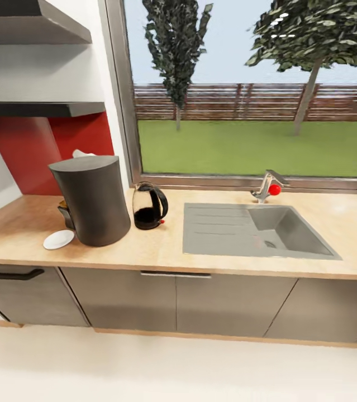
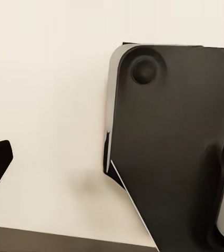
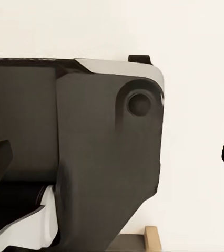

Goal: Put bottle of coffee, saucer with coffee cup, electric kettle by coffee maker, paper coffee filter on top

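**Coffee station partly assembled on the bench**

On the wooden bench (image 1: pixel 212 262) the coffee maker (image 1: pixel 91 198) is seen standing, with the electric kettle (image 1: pixel 148 206) just beside it and the saucer (image 1: pixel 58 239) at its other side. The saucer is bare, so the cup is judged still to be placed. Something white (image 1: pixel 82 153) behind the maker's top cannot be identified. No coffee bottle is seen on the bench.

From the wrist cameras, dark robot bodywork over pale floor is shown; the left claw (image 2: pixel 112 173) and right claw (image 3: pixel 114 157) are spread wide, holding nothing.
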You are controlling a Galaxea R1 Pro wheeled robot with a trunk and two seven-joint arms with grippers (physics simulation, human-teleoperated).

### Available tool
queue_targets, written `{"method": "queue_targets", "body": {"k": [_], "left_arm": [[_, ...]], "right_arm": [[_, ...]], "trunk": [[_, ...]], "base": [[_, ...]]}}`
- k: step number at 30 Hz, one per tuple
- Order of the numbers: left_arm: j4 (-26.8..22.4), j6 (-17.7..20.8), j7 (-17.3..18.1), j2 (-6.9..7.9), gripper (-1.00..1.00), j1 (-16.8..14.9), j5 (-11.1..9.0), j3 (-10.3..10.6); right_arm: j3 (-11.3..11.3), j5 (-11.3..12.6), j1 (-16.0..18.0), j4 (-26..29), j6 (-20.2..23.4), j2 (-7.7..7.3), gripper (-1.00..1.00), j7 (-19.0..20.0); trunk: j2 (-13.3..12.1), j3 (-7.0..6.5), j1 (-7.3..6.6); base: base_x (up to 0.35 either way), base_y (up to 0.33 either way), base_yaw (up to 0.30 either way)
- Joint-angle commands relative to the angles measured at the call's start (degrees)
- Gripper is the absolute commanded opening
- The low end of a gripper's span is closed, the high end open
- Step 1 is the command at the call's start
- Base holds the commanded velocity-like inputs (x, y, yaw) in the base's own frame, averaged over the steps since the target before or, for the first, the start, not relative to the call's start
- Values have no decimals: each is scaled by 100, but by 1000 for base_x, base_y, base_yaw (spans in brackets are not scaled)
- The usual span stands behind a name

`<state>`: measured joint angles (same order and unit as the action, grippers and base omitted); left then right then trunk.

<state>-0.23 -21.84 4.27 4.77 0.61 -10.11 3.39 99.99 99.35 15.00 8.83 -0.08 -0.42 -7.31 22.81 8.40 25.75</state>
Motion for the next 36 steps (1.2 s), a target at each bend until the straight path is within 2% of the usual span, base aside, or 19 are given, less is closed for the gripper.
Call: {"method": "queue_targets", "body": {"k": [1,11,13,15,17,20,23,25,26,27,28,29,30,31,32,33,34,35,36], "left_arm": [[-2,-14,30,2,100,1,-59,32],[0,-12,30,6,100,1,-58,35],[-1,-13,30,6,100,1,-59,40],[-2,-13,30,6,100,1,-61,39],[0,-13,30,6,100,1,-57,38],[3,-12,30,6,100,1,-58,33],[5,-11,30,6,100,1,-56,31],[5,-12,30,6,100,1,-60,31],[6,-13,30,6,100,1,-60,31],[4,-13,30,6,100,1,-61,32],[4,-13,30,6,100,1,-61,34],[2,-13,28,6,100,1,-61,36],[2,-13,29,6,100,1,-61,37],[3,-13,29,6,100,1,-61,37],[2,-13,30,6,100,1,-62,38],[1,-13,30,6,100,1,-62,38],[1,-13,30,6,100,1,-62,39],[2,-13,30,6,100,1,-62,39],[4,-13,30,6,100,1,-62,37]], "right_arm": [[42,36,7,21,-1,-6,100,-42],[33,42,-48,89,-9,-46,100,-43],[28,41,-57,271,-9,-143,100,-43],[23,44,-63,663,-15,-397,100,-45],[24,49,-65,910,-16,-532,100,-48],[7,49,-87,1086,-18,-608,100,-52],[-391,20,-157,1127,-1,-641,100,-47],[-1251,-180,-227,936,13,-641,100,-44],[-1507,-309,-248,856,20,-633,100,-42],[-2044,-702,-278,679,60,-601,100,-36],[-2321,-967,-288,588,95,-577,100,-32],[-2878,-1624,-305,417,193,-519,100,-25],[-3447,-2414,-317,264,316,-449,100,-17],[-3736,-2832,-320,196,381,-411,100,-8],[-4319,-3688,-326,70,502,-338,100,47],[-4619,-4119,-328,7,553,-304,100,99],[-5244,-4953,-332,-125,633,-254,100,252],[-5563,-5364,-332,-192,661,-235,100,354],[-6192,-6176,-335,-320,701,-208,100,589]], "trunk": [[11,10,3],[11,10,3],[11,7,3],[11,4,3],[11,0,3],[11,-6,3],[11,-13,3],[11,-18,3],[11,-21,3],[11,-24,3],[11,-27,3],[11,-30,3],[11,-34,3],[11,-37,3],[11,-40,3],[11,-44,3],[11,-46,3],[11,-48,3],[11,-49,3]], "base": [[0,0,-300],[0,0,-278],[0,0,-241],[0,0,-234],[0,0,-227],[0,0,-212],[0,0,-202],[0,0,-195],[0,0,-197],[0,0,-199],[0,0,-200],[0,0,-205],[0,0,-214],[0,0,-218],[0,0,-223],[0,0,-225],[0,0,-228],[0,0,-227],[0,0,-220]]}}
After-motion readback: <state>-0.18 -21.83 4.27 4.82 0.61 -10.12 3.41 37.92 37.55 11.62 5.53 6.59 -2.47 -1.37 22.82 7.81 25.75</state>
